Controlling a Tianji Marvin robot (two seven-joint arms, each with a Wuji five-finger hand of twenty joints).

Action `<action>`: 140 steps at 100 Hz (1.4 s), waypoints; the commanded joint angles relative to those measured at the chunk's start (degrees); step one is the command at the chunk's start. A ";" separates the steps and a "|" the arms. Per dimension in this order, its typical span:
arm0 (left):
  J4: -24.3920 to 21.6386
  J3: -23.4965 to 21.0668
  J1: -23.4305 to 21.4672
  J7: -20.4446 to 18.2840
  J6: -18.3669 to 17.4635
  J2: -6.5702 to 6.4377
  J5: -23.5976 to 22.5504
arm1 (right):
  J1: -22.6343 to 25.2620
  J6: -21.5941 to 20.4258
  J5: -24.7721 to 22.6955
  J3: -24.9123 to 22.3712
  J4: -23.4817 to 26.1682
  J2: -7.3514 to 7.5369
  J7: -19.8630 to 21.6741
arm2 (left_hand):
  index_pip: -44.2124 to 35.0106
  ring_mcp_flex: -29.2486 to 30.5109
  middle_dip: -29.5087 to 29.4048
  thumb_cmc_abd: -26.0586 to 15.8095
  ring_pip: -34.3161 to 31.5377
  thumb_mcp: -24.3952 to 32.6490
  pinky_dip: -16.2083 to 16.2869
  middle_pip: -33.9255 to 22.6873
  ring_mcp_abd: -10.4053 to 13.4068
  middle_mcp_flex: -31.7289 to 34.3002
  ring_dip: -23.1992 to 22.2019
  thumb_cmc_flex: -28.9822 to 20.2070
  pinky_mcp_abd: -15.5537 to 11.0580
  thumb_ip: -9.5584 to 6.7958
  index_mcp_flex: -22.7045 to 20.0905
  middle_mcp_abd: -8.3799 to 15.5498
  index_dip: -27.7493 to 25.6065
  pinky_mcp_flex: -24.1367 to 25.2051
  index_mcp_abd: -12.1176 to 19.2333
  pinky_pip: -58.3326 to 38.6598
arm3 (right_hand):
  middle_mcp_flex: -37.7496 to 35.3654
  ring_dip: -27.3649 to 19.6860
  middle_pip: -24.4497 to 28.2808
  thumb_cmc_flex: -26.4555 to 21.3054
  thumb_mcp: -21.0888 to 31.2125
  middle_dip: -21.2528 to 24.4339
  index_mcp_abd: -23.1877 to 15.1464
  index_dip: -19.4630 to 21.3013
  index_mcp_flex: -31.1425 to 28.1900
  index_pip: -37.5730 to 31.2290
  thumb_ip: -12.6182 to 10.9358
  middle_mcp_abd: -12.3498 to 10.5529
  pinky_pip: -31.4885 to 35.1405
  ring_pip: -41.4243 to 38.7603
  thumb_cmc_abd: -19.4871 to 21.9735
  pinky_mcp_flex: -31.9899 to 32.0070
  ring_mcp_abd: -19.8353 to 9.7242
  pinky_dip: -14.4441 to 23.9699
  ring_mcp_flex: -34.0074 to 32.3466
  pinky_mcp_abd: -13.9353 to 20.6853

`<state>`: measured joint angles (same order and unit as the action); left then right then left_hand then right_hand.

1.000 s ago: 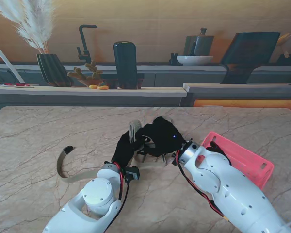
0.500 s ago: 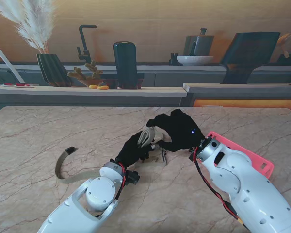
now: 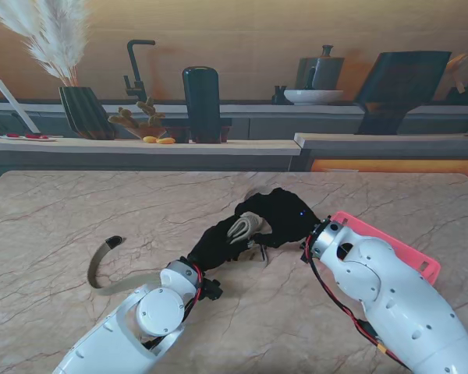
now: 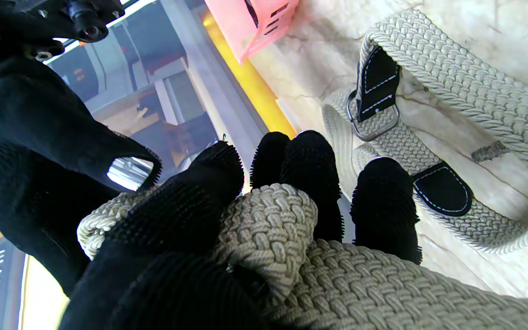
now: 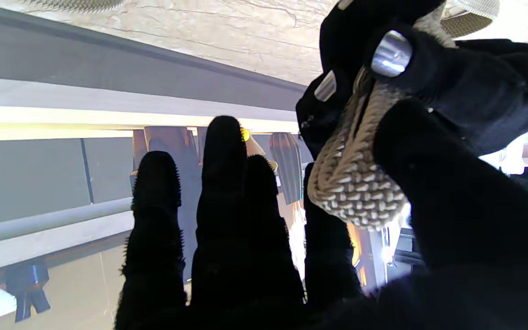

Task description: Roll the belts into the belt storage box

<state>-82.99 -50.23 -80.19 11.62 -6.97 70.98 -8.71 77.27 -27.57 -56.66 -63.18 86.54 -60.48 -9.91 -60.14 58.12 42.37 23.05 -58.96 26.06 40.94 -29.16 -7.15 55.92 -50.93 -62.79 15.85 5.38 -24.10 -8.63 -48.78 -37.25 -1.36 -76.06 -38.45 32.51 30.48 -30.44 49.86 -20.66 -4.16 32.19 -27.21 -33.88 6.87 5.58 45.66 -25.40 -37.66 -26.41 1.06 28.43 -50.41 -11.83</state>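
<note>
Stand view: my left hand pinches the started coil of the woven belt, my right hand is still closing around it, so I should wind tightly before the pink box.

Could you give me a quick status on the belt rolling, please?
Left hand shut on the belt, right hand still closing, roll started. Tail loose on the table. Pink box at right, path clear.
</note>
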 commanded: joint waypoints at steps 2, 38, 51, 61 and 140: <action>-0.13 0.08 -0.12 -0.28 -0.41 -0.03 -0.08 | -1.14 -0.51 1.57 1.31 -1.50 -1.00 -0.28 | -2.33 1.87 0.69 1.79 -3.03 1.59 1.05 0.97 5.04 1.80 -1.60 0.44 -0.95 -0.20 1.14 0.46 -0.88 -0.56 2.87 -2.17 | -2.68 1.59 1.62 -1.53 0.82 -0.71 -1.37 1.02 -2.85 -2.11 -1.34 -0.26 -0.36 -2.00 3.20 -0.77 -1.08 -0.75 -2.03 0.95; -0.36 -0.15 -0.29 -0.28 -0.08 0.07 0.70 | -4.00 -4.13 6.21 4.69 -5.57 -2.29 -2.73 | -1.86 1.62 0.86 1.30 -2.20 1.74 0.95 1.67 4.72 1.81 -1.44 0.11 -0.78 0.10 1.15 0.15 -0.62 -0.33 2.74 -1.55 | -22.73 6.42 1.52 -8.59 -2.52 -1.84 -17.10 -10.10 -13.53 -24.64 4.61 -6.57 2.94 -8.17 1.23 -3.63 -3.34 -0.77 -12.40 -0.74; -0.56 -0.32 -0.45 -0.12 0.12 0.18 1.28 | -4.05 -4.75 8.28 4.68 -5.35 -2.33 -0.44 | -1.53 1.54 0.93 0.27 -2.03 1.78 0.96 1.80 4.68 1.35 -1.44 -0.40 -0.70 0.19 1.12 -0.18 -0.37 -0.20 2.71 -1.36 | -23.01 6.42 1.41 -8.85 -1.91 -2.05 -16.89 -10.37 -13.76 -24.59 4.51 -6.51 2.96 -7.73 1.03 -3.53 -3.34 -0.66 -12.55 -0.68; -0.60 -0.45 -0.51 -0.03 0.33 0.22 1.48 | -4.25 -5.24 9.15 4.95 -5.80 -2.60 -0.82 | -1.35 1.50 0.93 -0.08 -1.97 1.52 0.97 1.76 4.68 1.17 -1.47 -0.63 -0.68 0.32 1.10 -0.26 -0.24 -0.09 2.71 -1.23 | -27.98 7.34 1.40 -9.83 -2.26 -1.87 -18.22 -11.33 -18.05 -25.81 4.74 -7.12 3.16 -8.91 3.60 -3.46 -2.91 -0.18 -14.10 -1.53; -1.14 -1.72 -1.33 -2.18 -0.65 -0.13 4.94 | -1.02 6.35 1.90 -5.14 4.63 -3.42 -11.99 | 21.80 -11.74 -14.57 -5.61 15.31 -2.89 -7.20 0.21 -6.96 -8.75 9.32 8.49 4.21 0.01 -1.67 -1.17 15.84 15.74 -0.47 11.71 | -27.15 8.92 4.65 -11.77 -1.67 -2.68 -16.26 -9.63 -18.16 -27.01 5.09 -5.63 3.47 -12.52 5.29 -3.30 -1.90 0.60 -11.04 -2.22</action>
<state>-83.63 -51.96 -80.67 10.35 -7.39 70.94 -4.90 77.33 -22.18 -54.28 -67.44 89.72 -63.88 -21.19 -39.50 46.59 28.21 20.07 -44.15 26.69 34.12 -28.96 -13.90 47.01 -41.87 -50.37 19.03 5.34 -23.75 -10.16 -33.68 -22.21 -2.73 -64.45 -66.31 40.38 33.30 -36.26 44.75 -22.79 -14.80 18.79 -39.73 -51.11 13.31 -0.91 47.52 -35.91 -39.58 -29.34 -0.38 28.43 -62.54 -13.63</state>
